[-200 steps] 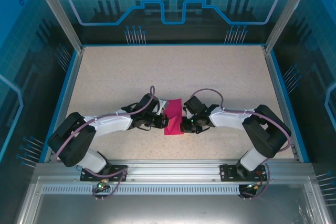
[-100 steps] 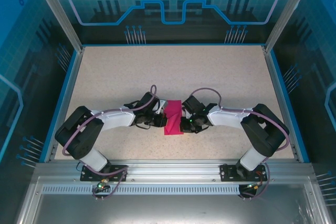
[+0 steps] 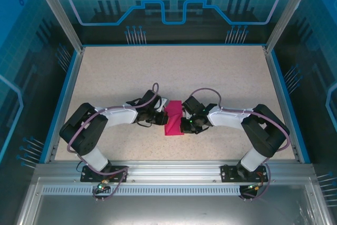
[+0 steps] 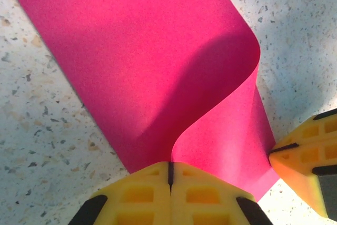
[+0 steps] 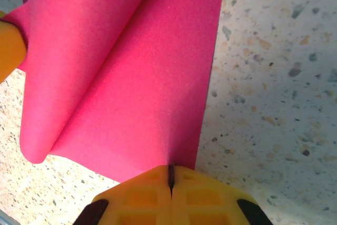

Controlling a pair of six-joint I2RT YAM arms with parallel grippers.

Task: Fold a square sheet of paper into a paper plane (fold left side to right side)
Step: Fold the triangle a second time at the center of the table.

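The square sheet of paper [image 3: 174, 120] is magenta-pink and lies on the speckled table between the two grippers, partly folded. My left gripper [image 3: 161, 119] is shut on the paper's left side. In the left wrist view that flap [image 4: 158, 72] curls up and over from the shut yellow fingertips [image 4: 170, 168]. My right gripper [image 3: 184, 123] is shut at the paper's right near corner. There the sheet [image 5: 131, 77] runs into the seam between the fingertips [image 5: 170, 175]. The rolled fold [image 5: 37, 130] shows at the left of the right wrist view.
The table top [image 3: 174, 72] is speckled beige with a blue rim [image 3: 62, 98] and aluminium posts at the sides. The right gripper's yellow finger [image 4: 308, 162] shows in the left wrist view. The left gripper's finger [image 5: 8, 46] shows in the right wrist view.
My left arm has swung in towards the centre, its gripper shifting slightly towards the back. The right gripper has barely moved.
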